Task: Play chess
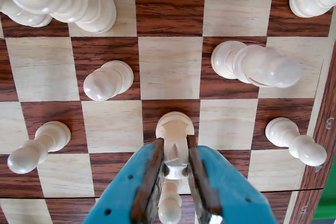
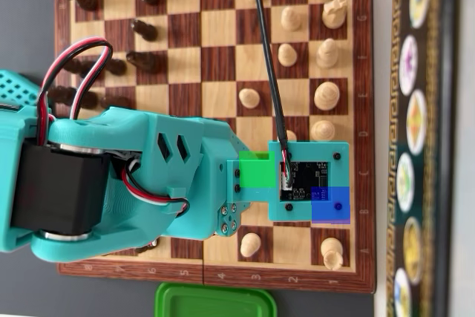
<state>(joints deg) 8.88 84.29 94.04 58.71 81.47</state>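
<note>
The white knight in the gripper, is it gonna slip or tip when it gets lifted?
The white knight looks carved and angular, but it could slip between the narrow fingers. It seems small and light, probably an easy lift. Its wide base should stand steady on the chessboard once set flat.

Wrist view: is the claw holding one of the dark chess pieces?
No. The gripper has its two fingers closed on a white knight, which stands on a dark square of the chessboard.
</note>
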